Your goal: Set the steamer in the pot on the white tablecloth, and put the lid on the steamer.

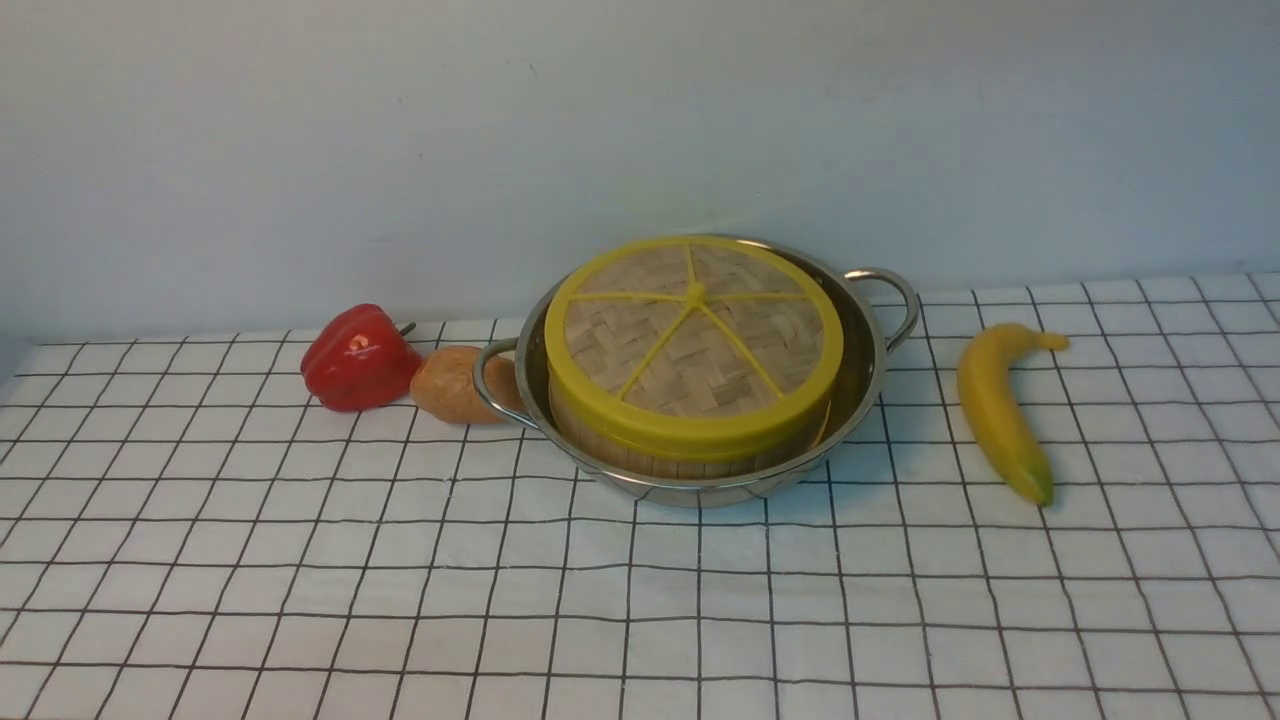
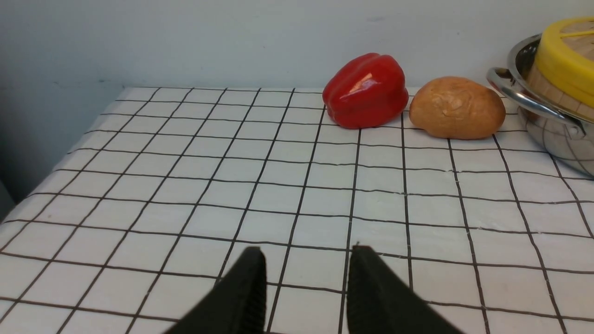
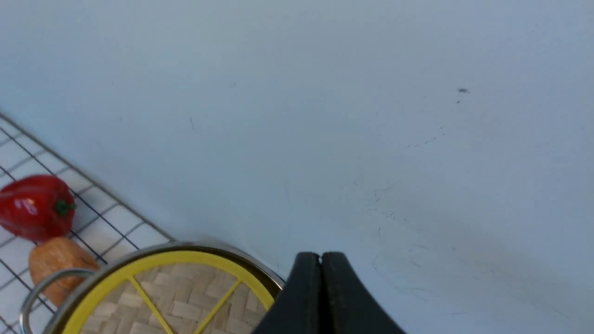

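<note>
White tablecloth (image 1: 300, 560) meets pale wall (image 1: 400, 130); left jaws apart, right jaws closed, empty

Front view: angled down, faces back wall across white tablecloth (image 1: 640, 600). Left wrist: low, near cloth. Right wrist: above lid (image 3: 185, 297), wall-facing. All 3 share red pepper (image 1: 358, 357)

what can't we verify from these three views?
- Steamer contents: front view, the lid covers them.
- Pot floor: front view, the steamer fills it.
- Both arms: outside the front view.
- Banana: outside both wrist views.
- Left gripper: only open finger ends show; the frame edge cuts off the rest.
- Right gripper: shut tips show; the frame edge cuts off the rest.
</note>
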